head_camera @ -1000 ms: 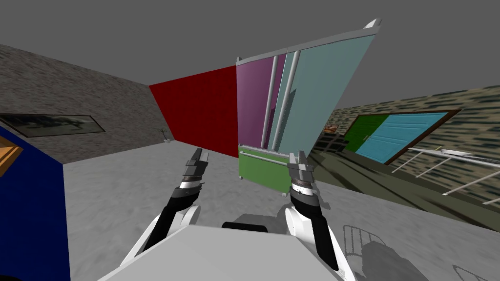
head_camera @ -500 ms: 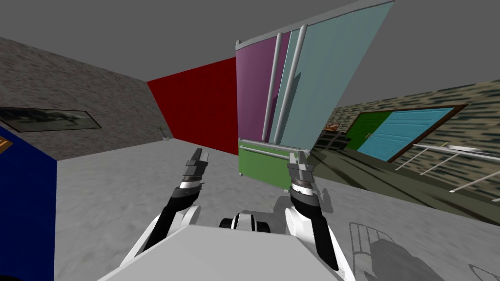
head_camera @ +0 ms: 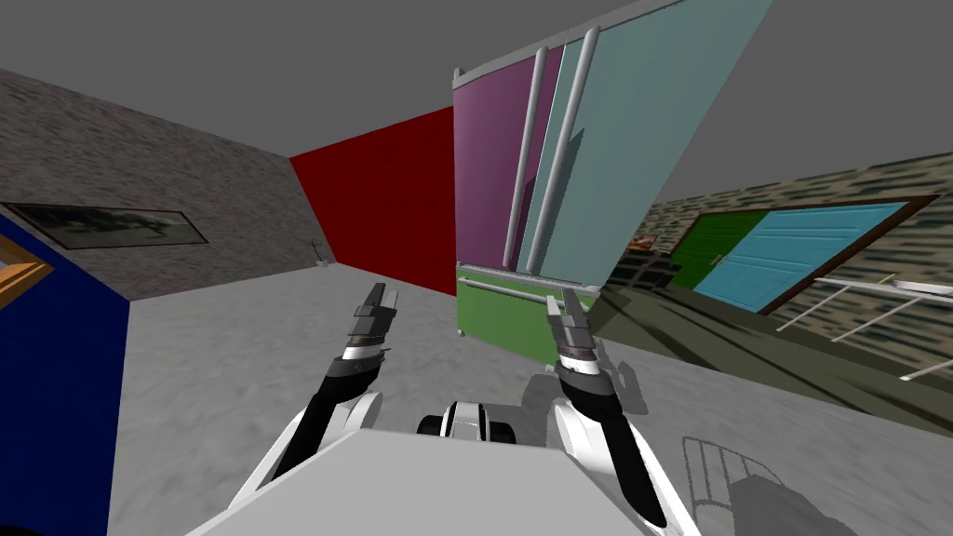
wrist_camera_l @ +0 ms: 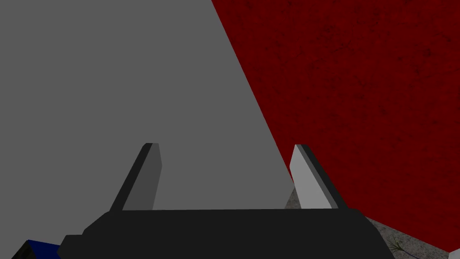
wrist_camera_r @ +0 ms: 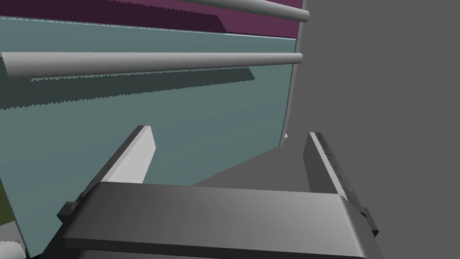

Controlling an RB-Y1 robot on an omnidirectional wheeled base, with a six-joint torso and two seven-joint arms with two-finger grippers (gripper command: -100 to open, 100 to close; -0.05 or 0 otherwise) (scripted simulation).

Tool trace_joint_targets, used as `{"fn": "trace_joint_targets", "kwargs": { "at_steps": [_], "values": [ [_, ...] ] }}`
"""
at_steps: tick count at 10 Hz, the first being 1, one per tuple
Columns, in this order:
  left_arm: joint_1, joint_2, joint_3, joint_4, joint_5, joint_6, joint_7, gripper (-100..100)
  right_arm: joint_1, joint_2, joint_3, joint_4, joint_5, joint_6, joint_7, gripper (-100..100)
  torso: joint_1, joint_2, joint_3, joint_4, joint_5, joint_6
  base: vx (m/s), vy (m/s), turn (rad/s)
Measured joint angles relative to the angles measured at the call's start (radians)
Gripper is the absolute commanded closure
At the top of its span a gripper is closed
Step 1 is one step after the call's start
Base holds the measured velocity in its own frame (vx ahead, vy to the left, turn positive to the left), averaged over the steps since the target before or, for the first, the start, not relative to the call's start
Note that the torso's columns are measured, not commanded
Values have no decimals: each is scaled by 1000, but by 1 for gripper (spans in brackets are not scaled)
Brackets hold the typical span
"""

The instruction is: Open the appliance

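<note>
At upper centre, the teal door's handle [head_camera: 566, 149] lies beyond the open right gripper [head_camera: 561, 300]; the left gripper [head_camera: 383, 293] is spread likewise.

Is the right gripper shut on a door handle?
No, the right gripper is open with nothing between its blades, and the nearer handle lies apart from it, untouched.

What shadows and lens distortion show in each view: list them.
Right wrist view: the bar handle throws a saw-toothed shadow on the teal door, ahead of the open right hand. Head view: the wide lens leans the appliance and splays the walls; my arm's shadow lies on the grey floor. Left wrist view: flat, shadowless red wall.
</note>
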Motion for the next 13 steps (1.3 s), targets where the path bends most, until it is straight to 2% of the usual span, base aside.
{"fn": "trace_joint_targets", "kwargs": {
  "at_steps": [4,9,13],
  "values": [
    [0,0,0,0,0,0,0,0,33,-88,-45,-14,44,53,90,-100,0,1,1,0,0,0,100,8,88],
    [0,0,0,0,0,0,0,0,79,-190,-121,-27,108,130,224,-100,-1,2,1,1,0,0,106,2,97],
    [0,0,0,0,0,0,0,0,117,-257,-168,-37,164,191,336,-100,0,1,0,0,0,0,109,1,94]
  ]
}}
